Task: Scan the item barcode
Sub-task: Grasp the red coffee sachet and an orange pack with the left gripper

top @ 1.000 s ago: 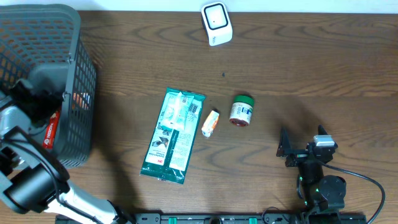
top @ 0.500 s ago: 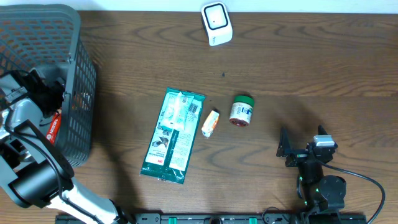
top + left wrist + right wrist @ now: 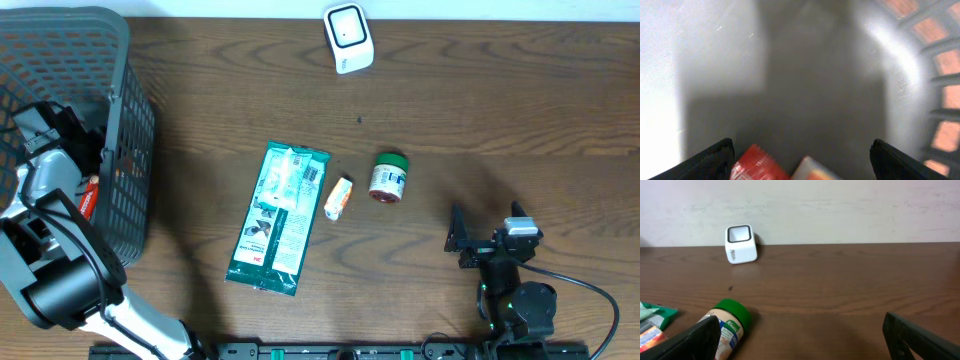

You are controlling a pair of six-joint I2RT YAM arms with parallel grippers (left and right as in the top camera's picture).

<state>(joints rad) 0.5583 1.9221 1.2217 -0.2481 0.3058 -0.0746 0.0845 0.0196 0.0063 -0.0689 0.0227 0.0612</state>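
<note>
The left arm reaches over the basket (image 3: pixel 130 120) rim, its gripper (image 3: pixel 802 150) pointing down inside, jaws wide apart and empty above a red packet (image 3: pixel 757 162). The right arm sits folded at the table's near edge, its gripper (image 3: pixel 801 330) fully spread, empty, facing the white scanner (image 3: pixel 741 243) at the far edge.

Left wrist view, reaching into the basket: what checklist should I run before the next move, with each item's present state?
1. Left hand open: ok.
2. Red item lined up in that hand's gap: ok, at the frame's lower edge.
3. Hand touching the item: cannot tell.
4. Barcode visible on the item: cannot tell, blurred.
5. Scanner unobstructed on the table: ok.
6. Right hand open and away from the basket: ok.
</note>
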